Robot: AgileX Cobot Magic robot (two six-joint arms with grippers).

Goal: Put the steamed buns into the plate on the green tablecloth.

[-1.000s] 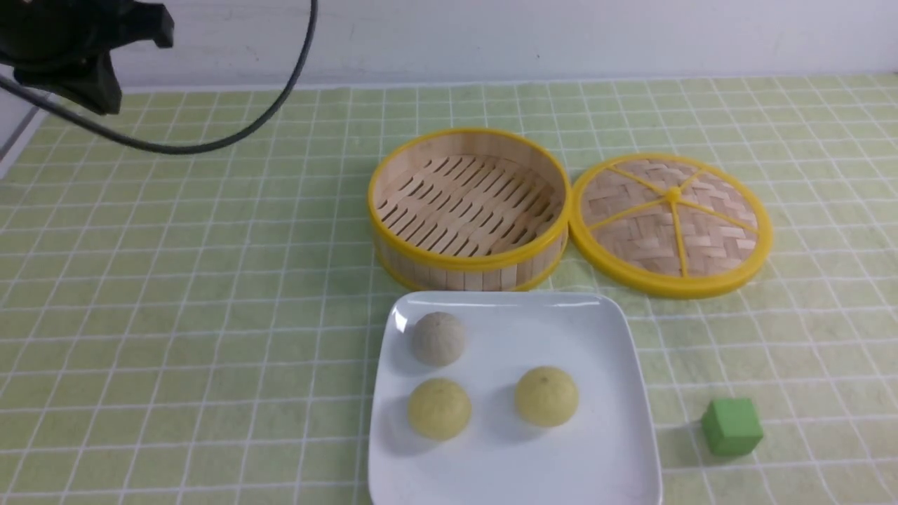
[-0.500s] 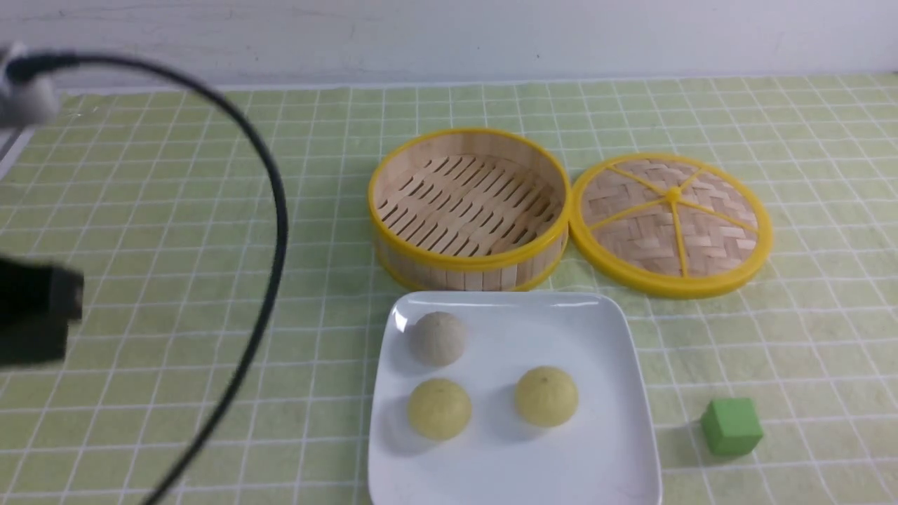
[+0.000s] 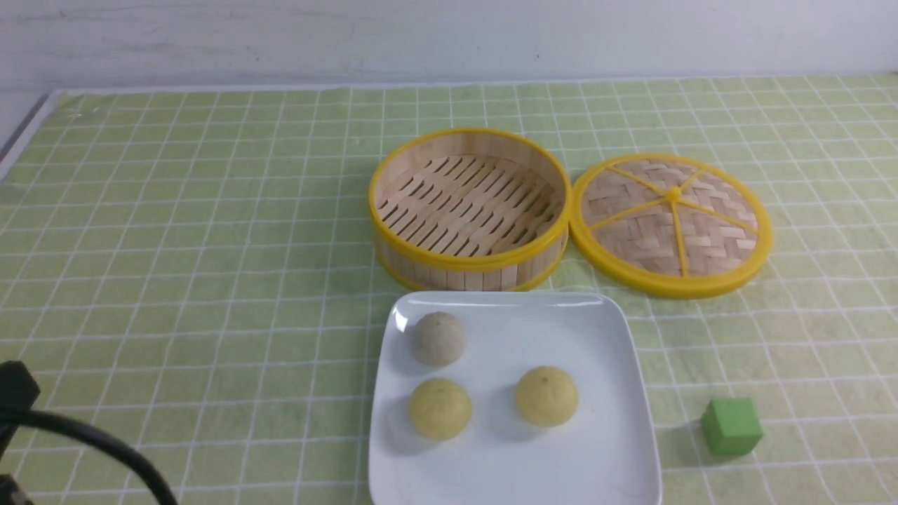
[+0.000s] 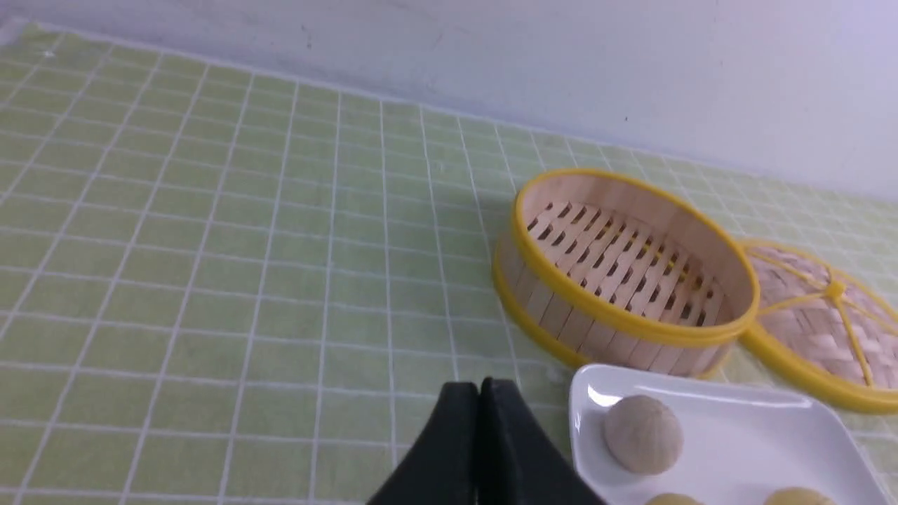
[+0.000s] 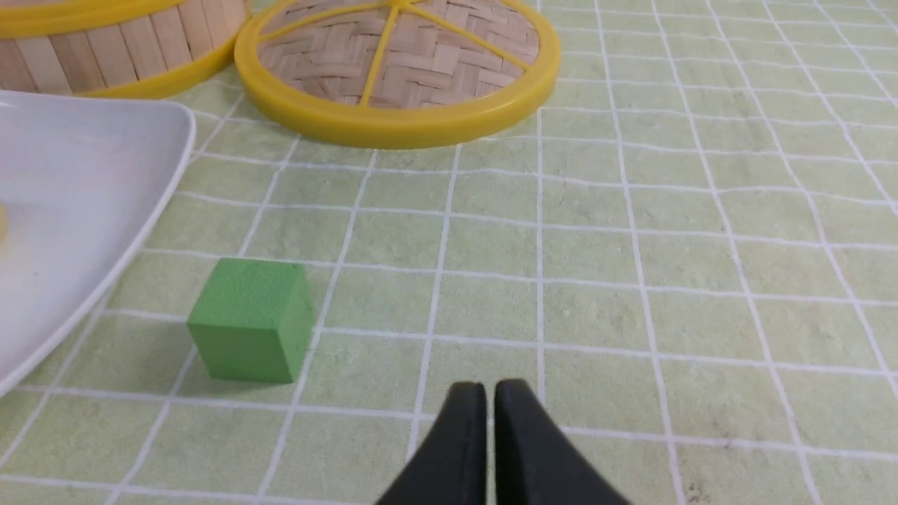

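Three steamed buns lie on the white square plate (image 3: 617,449) on the green tablecloth (image 3: 210,245): a greyish one (image 3: 438,338) at the far left corner and two pale yellow ones (image 3: 440,409) (image 3: 546,396) nearer me. In the left wrist view my left gripper (image 4: 479,386) is shut and empty, just left of the plate (image 4: 758,435) and the greyish bun (image 4: 643,433). In the right wrist view my right gripper (image 5: 489,388) hangs low over bare cloth, its fingers almost touching with nothing between them. It is right of the plate's edge (image 5: 70,210).
An empty bamboo steamer (image 3: 468,207) stands behind the plate, with its woven lid (image 3: 671,223) lying flat to its right. A green cube (image 3: 732,426) sits on the cloth right of the plate, near my right gripper. A black cable (image 3: 91,438) of my left arm crosses the lower left corner.
My left arm has swung from the far upper left down to the near lower left corner of the front view. The buns, plate, steamer and cube have not moved.
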